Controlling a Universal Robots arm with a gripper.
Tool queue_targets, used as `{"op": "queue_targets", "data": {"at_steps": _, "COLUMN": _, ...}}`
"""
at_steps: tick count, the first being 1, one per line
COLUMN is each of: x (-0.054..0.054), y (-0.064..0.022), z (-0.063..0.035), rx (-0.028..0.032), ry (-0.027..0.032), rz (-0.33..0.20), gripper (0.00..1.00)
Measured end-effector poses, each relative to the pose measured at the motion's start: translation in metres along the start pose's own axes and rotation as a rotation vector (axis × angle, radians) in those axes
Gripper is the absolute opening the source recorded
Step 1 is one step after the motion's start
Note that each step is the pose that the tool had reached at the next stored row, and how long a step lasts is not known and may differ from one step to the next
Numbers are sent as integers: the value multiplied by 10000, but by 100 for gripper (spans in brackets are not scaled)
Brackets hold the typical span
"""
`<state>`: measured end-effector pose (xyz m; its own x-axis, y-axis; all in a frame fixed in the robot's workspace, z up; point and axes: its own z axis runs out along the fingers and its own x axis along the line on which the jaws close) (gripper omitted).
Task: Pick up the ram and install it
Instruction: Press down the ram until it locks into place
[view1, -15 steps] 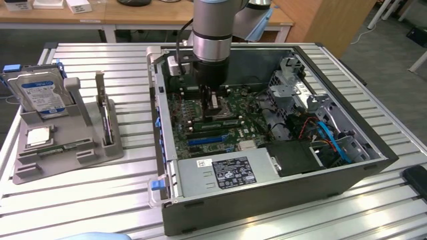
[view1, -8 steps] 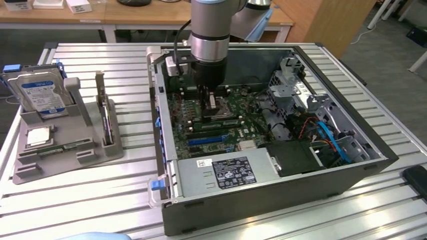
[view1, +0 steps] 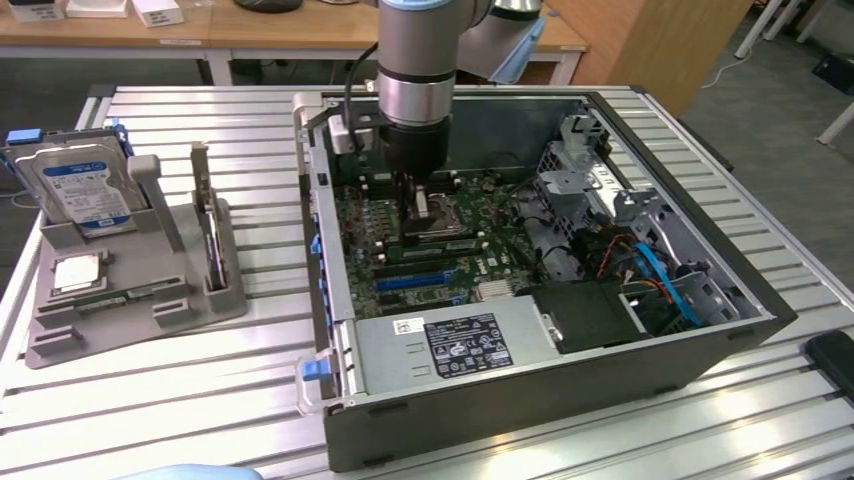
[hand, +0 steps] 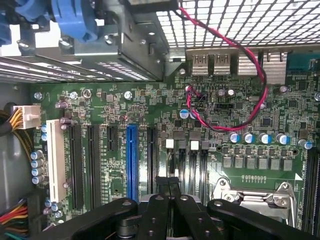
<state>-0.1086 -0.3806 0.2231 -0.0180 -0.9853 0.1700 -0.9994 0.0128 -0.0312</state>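
My gripper, fingers pressed together, hangs low over the motherboard inside the computer case. The ram lies flat in the grey holder outside. I judge it light, stiff and fragile, best held by its long edges.

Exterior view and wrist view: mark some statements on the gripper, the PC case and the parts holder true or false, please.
1. The black gripper is down inside the open dark grey computer case, over the green motherboard. True.
2. The gripper's fingers are spread wide. False: they are shut together.
3. The blue-and-white-labelled silver hard drive stands in the grey plastic holder, outside the case on the exterior view's left. True.
4. The hard drive is mounted inside the case. False: it is in the holder.
5. The case's side panel is on. False: the case is open and the motherboard shows.
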Motion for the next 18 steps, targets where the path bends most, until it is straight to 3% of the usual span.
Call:
{"op": "queue_targets", "data": {"at_steps": 11, "x": -28, "y": 8, "z": 46, "rx": 7, "ry": 100, "rz": -4, "gripper": 10}}
{"op": "queue_targets", "data": {"at_steps": 18, "x": -3, "y": 3, "z": -102, "rx": -76, "ry": 108, "rz": -18, "gripper": 10}}
